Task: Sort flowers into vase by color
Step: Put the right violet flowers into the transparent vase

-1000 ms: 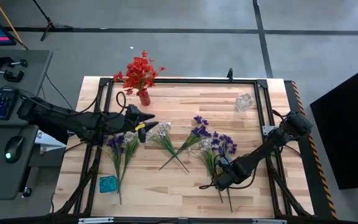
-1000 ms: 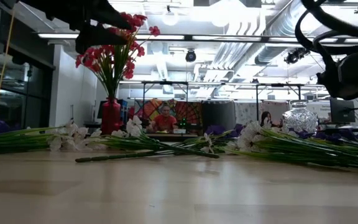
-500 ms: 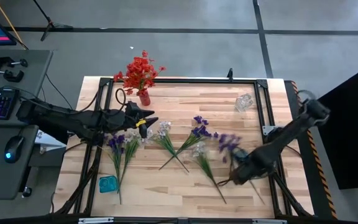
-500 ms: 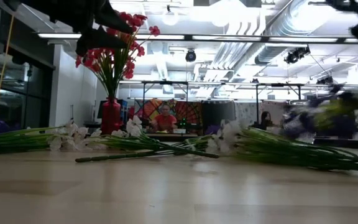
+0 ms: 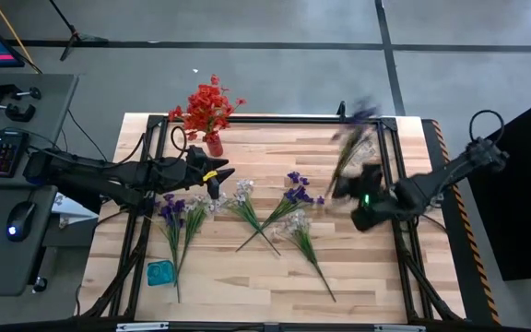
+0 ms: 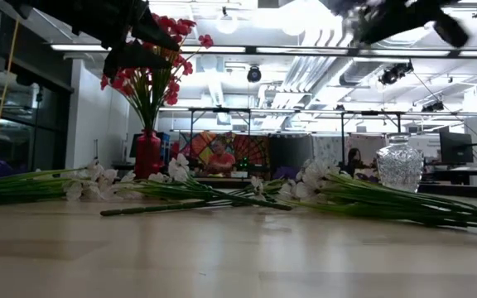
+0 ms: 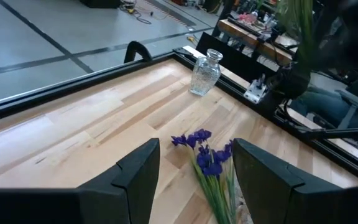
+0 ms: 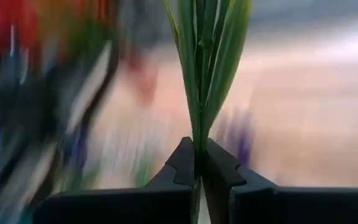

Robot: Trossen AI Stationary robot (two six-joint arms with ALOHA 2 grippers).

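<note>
- Right end effector [image 8: 199, 163] pinched on a purple sprig's [image 5: 353, 138] stem, lifted over the counter's [image 5: 275, 277] far right part, blossoms blurred just beside the clear glass vase [image 5: 364, 151].
- Left end effector [image 7: 194, 180] spread, empty, hovering over the left-centre counter near the red vase [image 5: 214, 145] that holds the red flowers [image 5: 208, 103].
- Other sprigs lie flat: purple-and-white bunch [image 5: 178, 221] at left, crossed sprigs [image 5: 270, 214] mid-counter, one sprig [image 5: 302, 242] right of centre.
- Risk: the grip is low on a thin stem, so the top-heavy head could swing or slip through the fingers on a fast move.
- Risk: the glass vase has a narrow neck; a stem arriving off-line could nudge or tip it, or miss the mouth.
- Risk: leaves may snag on the rim, leaving the sprig half in.
- Versus a second ago: the right end effector was low at the near-right flower pile and spread; it has since closed, lifted and carried one sprig toward the glass vase. That pile now shows fewer purple heads.
- Left arm hardly moved.
</note>
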